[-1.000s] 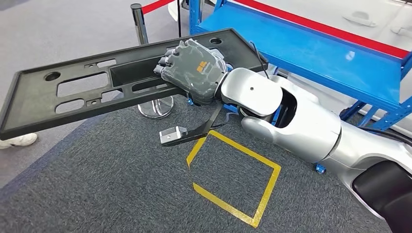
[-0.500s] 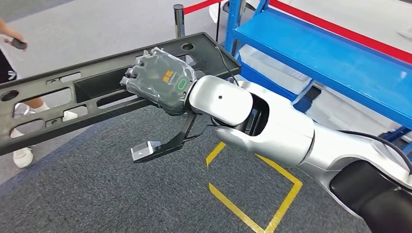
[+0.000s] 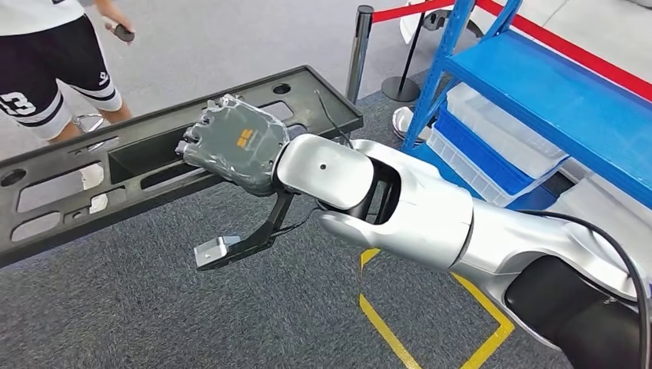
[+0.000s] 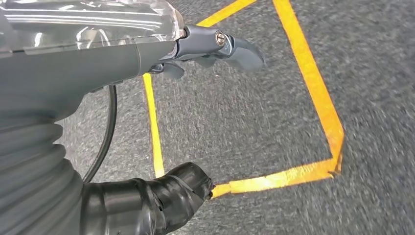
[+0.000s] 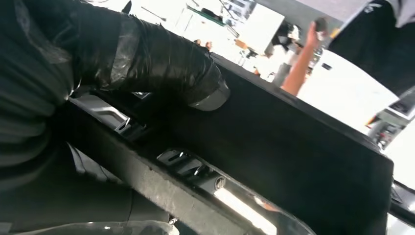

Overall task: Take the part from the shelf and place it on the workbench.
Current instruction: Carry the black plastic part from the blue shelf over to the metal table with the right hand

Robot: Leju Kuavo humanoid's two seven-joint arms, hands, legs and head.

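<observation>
My right hand (image 3: 234,142) grips the part (image 3: 115,165), fingers wrapped over its middle rail, hand under a clear crinkly cover. Part is a long flat black plastic panel, matte, with rectangular cutouts and round holes, held in the air over the carpet (image 3: 154,307), running from far right to near left. In the right wrist view my taped thumb (image 5: 161,58) presses on the panel's dark edge (image 5: 274,147).

Left hand (image 4: 147,73) hangs over the floor, holding nothing, fingers (image 4: 235,49) loosely curled, thumb apart; I read it as loosely open.

Around: grey rough carpet with yellow tape square (image 3: 430,323), blue metal shelf (image 3: 553,84) at far right with clear bins (image 3: 500,146) below, black stanchion (image 3: 357,54) with red belt. A person (image 3: 54,61) in black shorts stands far left, beyond the panel's left end, holding a small dark object (image 3: 123,33).
</observation>
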